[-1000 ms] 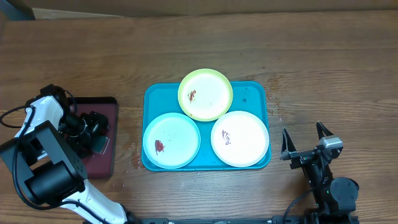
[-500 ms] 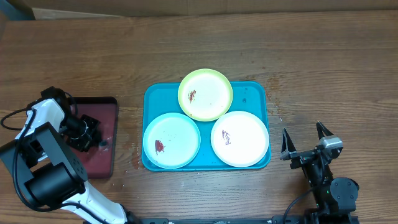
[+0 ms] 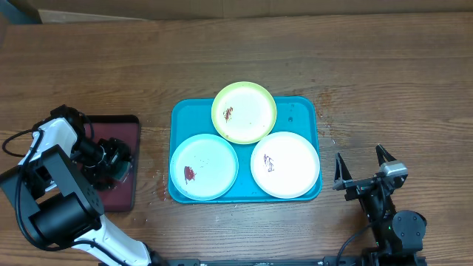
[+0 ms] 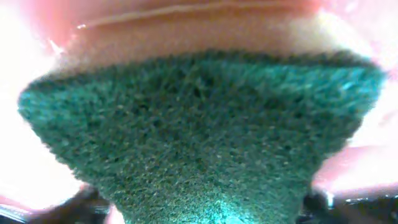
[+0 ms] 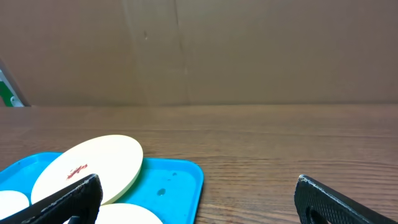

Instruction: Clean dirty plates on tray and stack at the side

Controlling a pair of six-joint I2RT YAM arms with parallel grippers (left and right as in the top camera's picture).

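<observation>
Plates point(image 3: 244, 111), all three, sit on the turquoise tray point(image 3: 185, 111) in the middle of the table point(image 3: 222, 59), none wiped and none stacked, so I'd say we're on the opening step: getting the sponge in hand. By the table's near edge, the right gripper point(image 3: 359, 152) waits off the tray's near right corner, fingers spread wide with nothing between them. Over at the left edge, the left gripper point(image 3: 114, 159) is down over the dark red tray point(image 3: 122, 125). Its wrist view is filled by the green scouring face of the sponge point(image 4: 199, 137), but pinched or merely straddled, I cannot tell. Further back, the light blue plate point(image 3: 203, 166) is at the tray's near left corner with a reddish smear, and the white plate point(image 3: 285, 164) at the near right with a dark mark. The yellow-green plate point(image 3: 247, 122) overhangs the far rim. Next up, I reckon: a sure pinch on that sponge, a lift clear, then across to the blue plate's smear.
</observation>
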